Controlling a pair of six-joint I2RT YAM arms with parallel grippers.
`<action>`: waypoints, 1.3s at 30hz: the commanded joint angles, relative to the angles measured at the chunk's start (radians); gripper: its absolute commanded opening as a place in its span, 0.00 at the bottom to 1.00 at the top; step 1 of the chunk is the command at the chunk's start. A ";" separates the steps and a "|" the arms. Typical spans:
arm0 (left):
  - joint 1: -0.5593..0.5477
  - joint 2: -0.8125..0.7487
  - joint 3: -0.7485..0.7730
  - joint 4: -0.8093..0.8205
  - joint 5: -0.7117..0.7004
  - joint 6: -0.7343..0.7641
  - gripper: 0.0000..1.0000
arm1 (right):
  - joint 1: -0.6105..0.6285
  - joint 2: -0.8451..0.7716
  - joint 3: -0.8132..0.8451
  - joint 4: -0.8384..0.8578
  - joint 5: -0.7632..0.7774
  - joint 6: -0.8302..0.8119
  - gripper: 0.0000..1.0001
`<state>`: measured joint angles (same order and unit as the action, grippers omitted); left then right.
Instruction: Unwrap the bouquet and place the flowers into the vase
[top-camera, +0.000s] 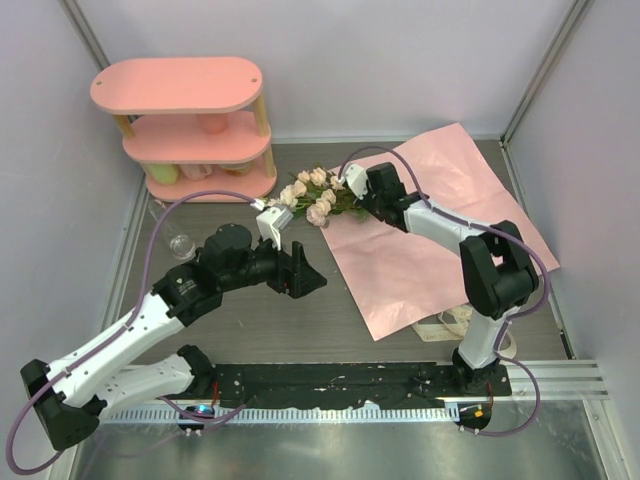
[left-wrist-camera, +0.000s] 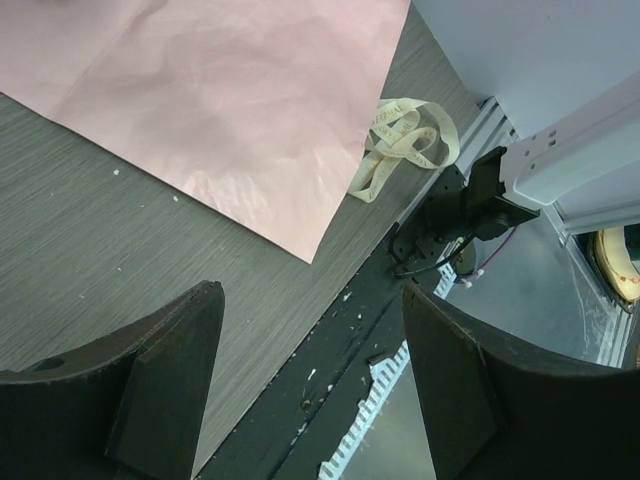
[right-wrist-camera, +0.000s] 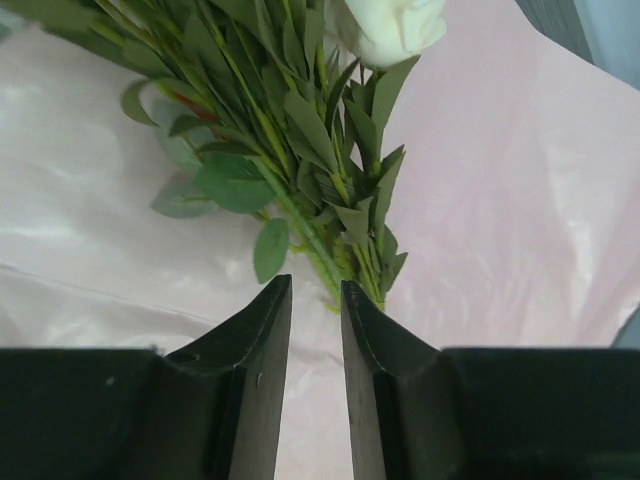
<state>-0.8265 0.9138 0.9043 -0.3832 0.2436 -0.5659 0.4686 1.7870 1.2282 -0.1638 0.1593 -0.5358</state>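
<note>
The flowers (top-camera: 312, 192), cream and pale pink roses with green stems, lie loose on the table at the far left corner of the flat pink wrapping paper (top-camera: 440, 230). My right gripper (top-camera: 352, 203) sits at their stem ends. In the right wrist view its jaws (right-wrist-camera: 315, 285) are open by a narrow gap, and the leafy stems (right-wrist-camera: 300, 150) end right at the fingertips. My left gripper (top-camera: 305, 275) hovers wide open over the bare table, holding nothing (left-wrist-camera: 312, 290). The clear glass vase (top-camera: 182, 245) stands at the left, beside the left arm. The bouquet is no longer wrapped.
The cream ribbon (left-wrist-camera: 405, 145) lies coiled by the right arm's base (top-camera: 455, 322), off the paper's near corner (left-wrist-camera: 310, 255). A pink three-tier shelf (top-camera: 190, 120) with cups stands at the back left. Side walls close in the table.
</note>
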 joint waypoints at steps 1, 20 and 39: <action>0.000 -0.055 0.007 -0.014 -0.007 0.015 0.76 | -0.021 0.044 0.056 -0.025 0.057 -0.289 0.30; 0.000 -0.035 0.016 -0.017 0.000 0.015 0.76 | -0.019 0.209 0.090 0.066 0.082 -0.418 0.28; 0.000 0.042 0.024 0.058 0.020 -0.008 0.77 | 0.002 -0.138 -0.093 0.023 0.109 -0.404 0.08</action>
<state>-0.8265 0.9379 0.9043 -0.3939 0.2462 -0.5682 0.4603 1.7863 1.1717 -0.1600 0.2440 -0.9543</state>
